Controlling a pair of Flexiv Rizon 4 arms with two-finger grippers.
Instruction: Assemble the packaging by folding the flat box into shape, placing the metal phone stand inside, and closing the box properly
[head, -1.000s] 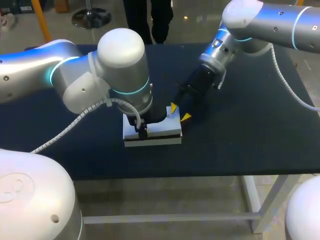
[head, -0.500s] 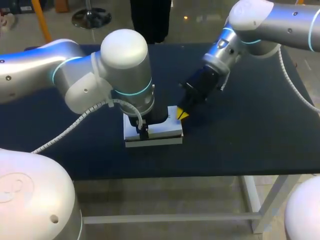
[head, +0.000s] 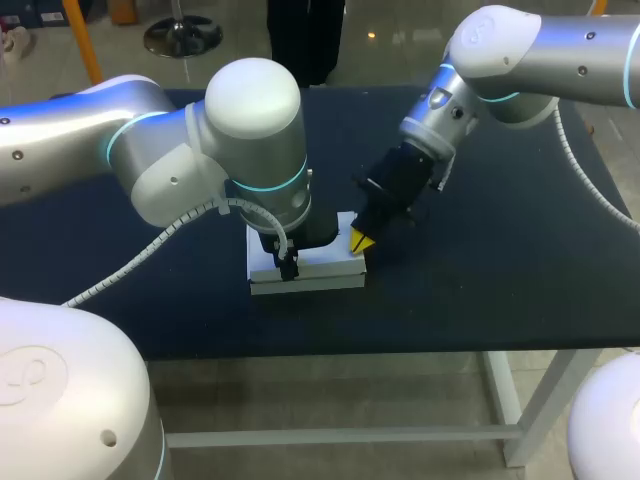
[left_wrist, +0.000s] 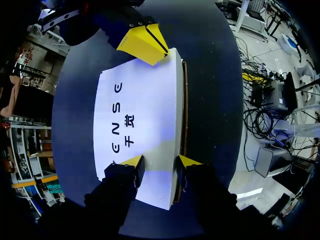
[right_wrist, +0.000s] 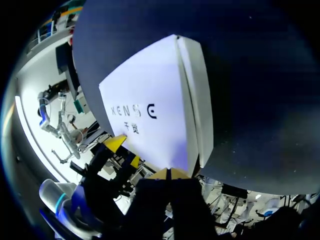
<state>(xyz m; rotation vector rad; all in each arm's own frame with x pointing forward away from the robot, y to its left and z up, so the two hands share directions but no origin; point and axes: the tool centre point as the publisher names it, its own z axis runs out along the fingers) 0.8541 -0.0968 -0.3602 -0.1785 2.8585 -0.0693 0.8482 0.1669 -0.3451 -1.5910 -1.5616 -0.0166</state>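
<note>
White box (head: 325, 268) lies near the desk's (head: 480, 290) front edge, free room on my right; left gripper (left_wrist: 161, 162) spread over its lid; right gripper (head: 360, 240), nearly closed, pinches its corner.

A dark-topped table (head: 500, 290) on white legs carries a white box (head: 312, 268), lying flat near the middle, toward the front edge.
</note>
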